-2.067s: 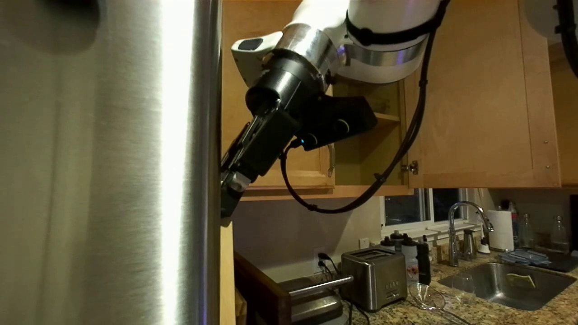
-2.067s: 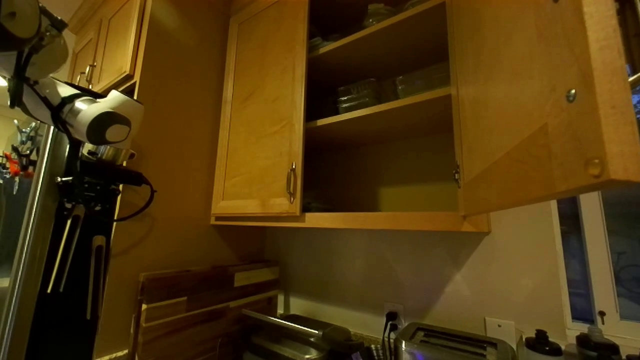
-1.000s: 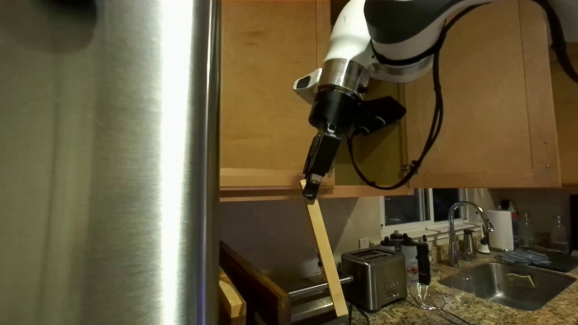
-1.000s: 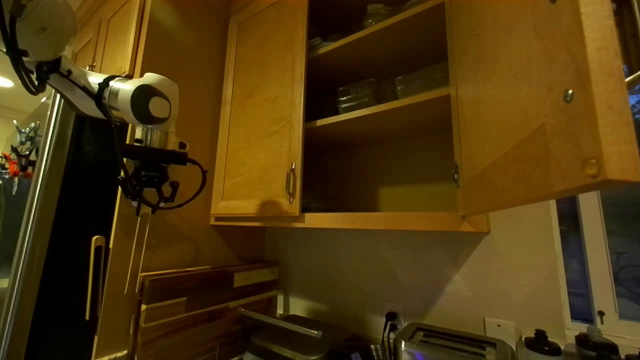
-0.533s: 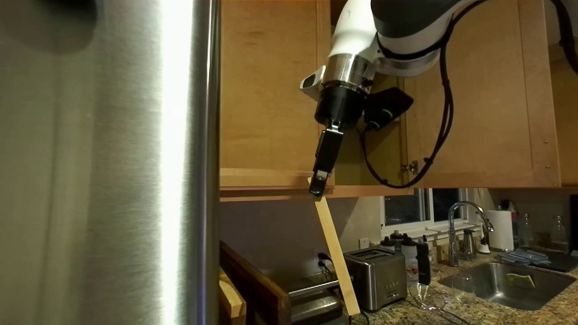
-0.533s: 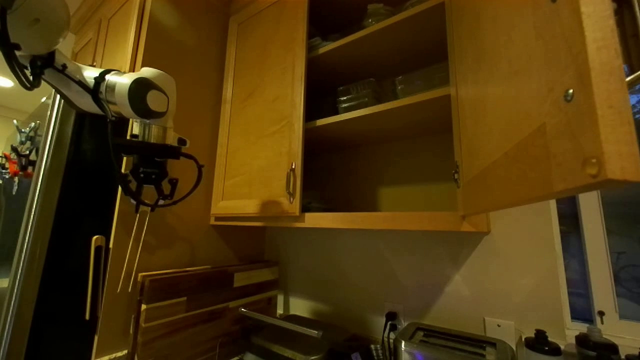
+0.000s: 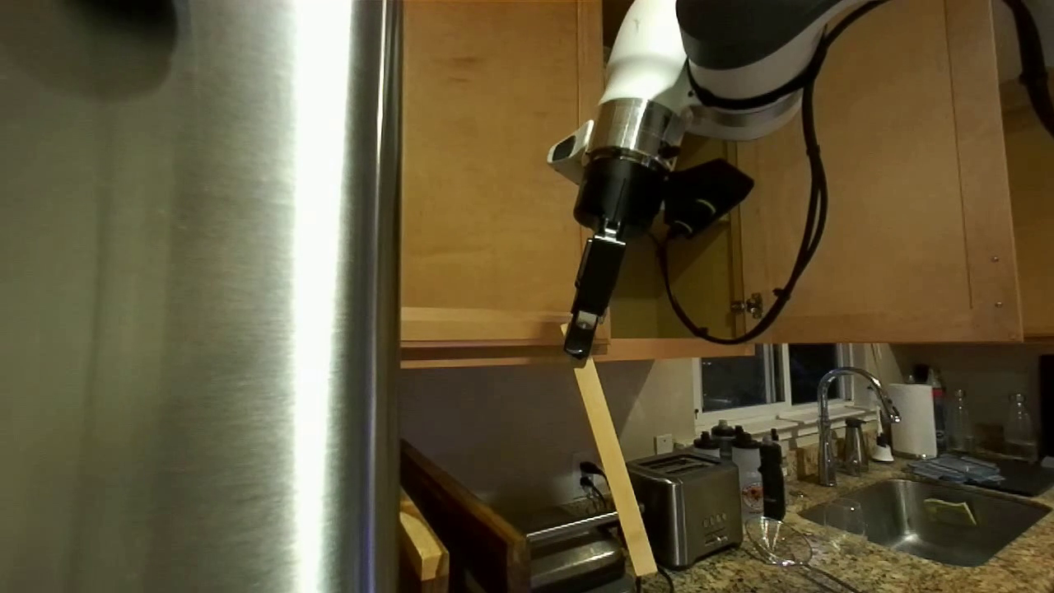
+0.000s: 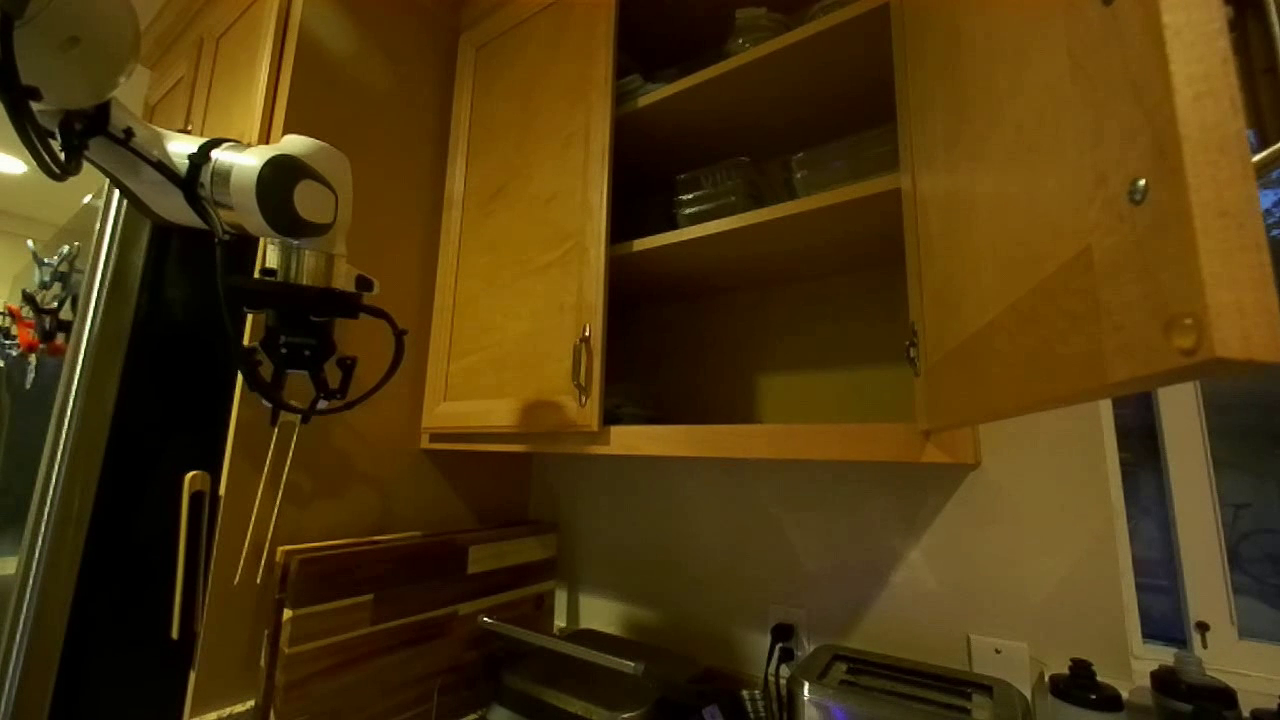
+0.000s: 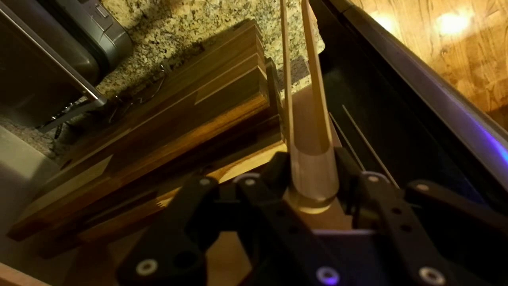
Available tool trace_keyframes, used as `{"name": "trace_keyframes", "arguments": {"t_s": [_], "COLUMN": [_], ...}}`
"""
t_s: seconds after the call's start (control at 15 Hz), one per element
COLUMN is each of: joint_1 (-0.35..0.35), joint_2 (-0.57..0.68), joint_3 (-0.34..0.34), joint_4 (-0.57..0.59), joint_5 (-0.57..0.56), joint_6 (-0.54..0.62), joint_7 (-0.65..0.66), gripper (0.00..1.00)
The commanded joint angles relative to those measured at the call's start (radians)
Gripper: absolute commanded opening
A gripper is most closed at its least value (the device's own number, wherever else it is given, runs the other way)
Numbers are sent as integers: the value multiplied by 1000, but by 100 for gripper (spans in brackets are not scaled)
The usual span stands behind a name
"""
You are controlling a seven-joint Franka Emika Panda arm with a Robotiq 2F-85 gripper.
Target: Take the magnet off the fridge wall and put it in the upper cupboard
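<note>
Wrist view: my gripper [image 9: 312, 169] has its fingers clamped on the rounded bend of the magnet [image 9: 315, 176], pale wood, two long thin legs. Beyond: striped boards [image 9: 158, 135], speckled granite [image 9: 182, 24]. In an exterior view, brushed-steel fridge wall [image 7: 206, 329] nearest, then my arm [image 7: 646, 49] angled downward, magnet hanging tilted below it; behind, panelled upper cupboard [image 7: 494, 189].

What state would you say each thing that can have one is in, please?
Claw: shut on the magnet
Magnet: off the fridge wall, held tilted
Upper cupboard: one door open, one shut
Toaster: upright, on or off unclear
Plugs: in the wall outlet
Faucet: looks off
</note>
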Motion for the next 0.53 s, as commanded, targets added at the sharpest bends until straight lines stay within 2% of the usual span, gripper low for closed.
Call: {"name": "trace_keyframes", "arguments": {"t_s": [0.0,0.2,0.27,0.47], "joint_1": [3,3,3,-14], "joint_2": [2,2,2,-26], "joint_3": [-2,-2,-2,-10], "joint_4": [4,4,4,-6], "joint_5": [-2,-2,-2,-37], "joint_6": [-3,-3,-3,-20], "joint_7": [3,3,3,6], "gripper": [32,32,9,9]}}
